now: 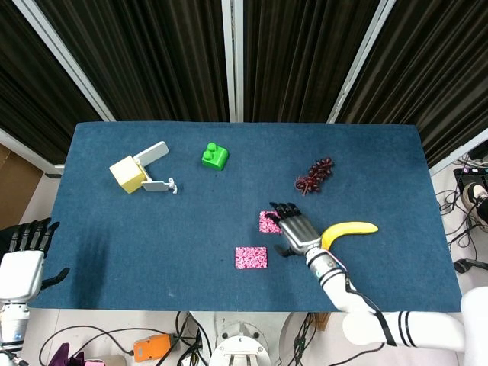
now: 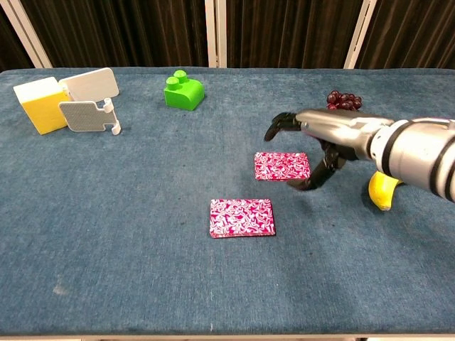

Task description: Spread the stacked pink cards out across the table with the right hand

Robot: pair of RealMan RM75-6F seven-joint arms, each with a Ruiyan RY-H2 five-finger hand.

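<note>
Bright even overhead light, soft faint shadows, no glare; both views sharp.

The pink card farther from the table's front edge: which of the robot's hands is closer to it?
The right hand. It arches directly over the far pink card, fingers spread, holding nothing. The left hand waits off the table's left edge, far from it.
</note>
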